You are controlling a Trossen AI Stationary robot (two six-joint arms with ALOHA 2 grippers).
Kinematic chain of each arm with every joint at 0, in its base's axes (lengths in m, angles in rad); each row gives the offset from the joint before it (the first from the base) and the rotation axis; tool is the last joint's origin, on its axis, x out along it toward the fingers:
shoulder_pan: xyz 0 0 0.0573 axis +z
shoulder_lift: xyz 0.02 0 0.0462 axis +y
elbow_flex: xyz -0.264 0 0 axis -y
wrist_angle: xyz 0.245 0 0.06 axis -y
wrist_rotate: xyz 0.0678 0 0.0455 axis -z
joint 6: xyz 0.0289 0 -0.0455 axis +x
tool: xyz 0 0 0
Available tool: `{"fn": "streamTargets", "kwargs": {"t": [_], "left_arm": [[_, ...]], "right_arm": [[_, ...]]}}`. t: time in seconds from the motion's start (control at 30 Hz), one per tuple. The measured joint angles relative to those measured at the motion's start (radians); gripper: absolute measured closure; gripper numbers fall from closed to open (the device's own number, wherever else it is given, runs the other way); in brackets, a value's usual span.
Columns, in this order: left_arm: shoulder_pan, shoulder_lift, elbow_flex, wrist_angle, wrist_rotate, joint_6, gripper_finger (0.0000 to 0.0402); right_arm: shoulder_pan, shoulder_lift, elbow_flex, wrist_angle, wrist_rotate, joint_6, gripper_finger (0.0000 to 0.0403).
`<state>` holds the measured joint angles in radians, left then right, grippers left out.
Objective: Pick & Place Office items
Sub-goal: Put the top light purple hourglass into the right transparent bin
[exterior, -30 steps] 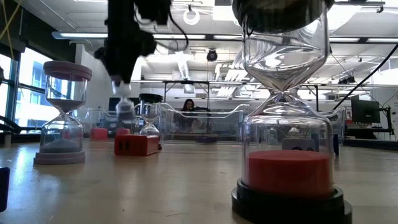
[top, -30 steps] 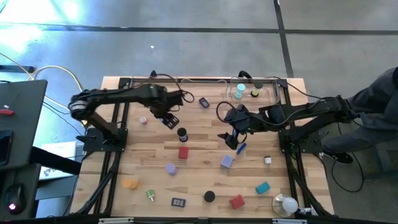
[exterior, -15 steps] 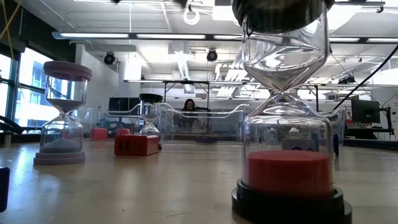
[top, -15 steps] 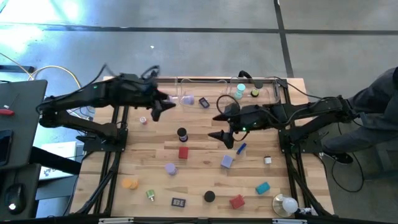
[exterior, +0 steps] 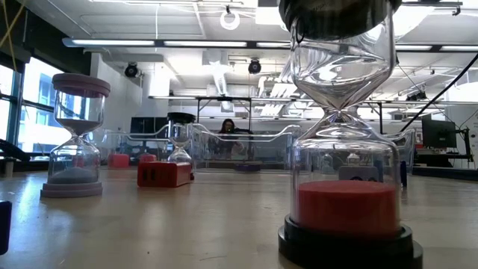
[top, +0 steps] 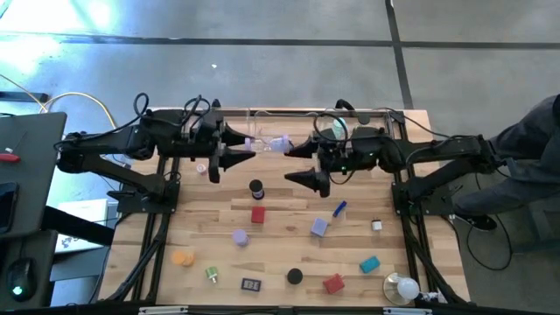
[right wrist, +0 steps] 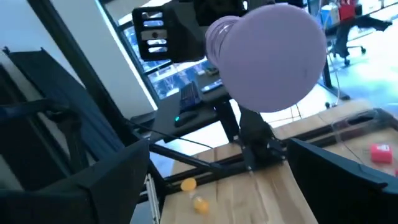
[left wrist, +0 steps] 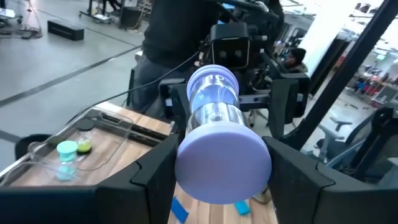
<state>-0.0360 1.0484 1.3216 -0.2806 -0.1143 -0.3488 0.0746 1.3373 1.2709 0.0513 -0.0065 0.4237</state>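
Evidently, my left claw [top: 249, 149] has come up off the surface [top: 280, 254] and swung toward the far edge, clamped on the lilac-capped hourglass [top: 269, 143], which lies level in mid-air. My right claw [top: 296, 164] has left the blue stick [top: 339, 208], turned to face the hourglass and stands wide open, empty. I judge a handover toward the clear tray [top: 385, 118] is imminent. The black-capped piece [top: 255, 187] and red block [top: 258, 214] sit below, clear of the path; nothing obstructs.
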Motion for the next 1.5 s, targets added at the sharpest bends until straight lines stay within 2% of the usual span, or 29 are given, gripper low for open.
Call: {"fn": "streamTargets", "kwargs": {"t": [0.3, 0.6, 0.77, 1.0, 1.27, 1.5], "left_arm": [[-0.011, 0.013, 0.000, 0.007, 0.031, -0.043, 0.0203], [-0.022, 0.063, 0.000, 0.006, 0.034, -0.071, 0.0203], [-0.022, 0.074, 0.000, 0.004, 0.040, -0.071, 0.0203], [-0.012, 0.074, 0.000, 0.010, 0.048, -0.071, 0.0203], [-0.006, 0.083, 0.000, 0.012, 0.066, -0.078, 0.0203], [0.006, 0.087, 0.000, 0.010, 0.086, -0.078, 0.0203]], "right_arm": [[-0.034, 0.000, 0.000, 0.011, 0.112, -0.050, 0.0035], [-0.037, 0.000, 0.000, 0.030, 0.069, -0.204, 0.0035], [-0.037, 0.000, 0.000, 0.018, 0.054, -0.219, 0.0041], [-0.037, 0.000, 0.000, 0.013, 0.049, -0.229, 0.0101], [-0.037, 0.000, 0.000, 0.014, 0.045, -0.297, 0.0221], [-0.037, 0.000, 0.000, 0.007, 0.027, -0.297, 0.0223]]}}
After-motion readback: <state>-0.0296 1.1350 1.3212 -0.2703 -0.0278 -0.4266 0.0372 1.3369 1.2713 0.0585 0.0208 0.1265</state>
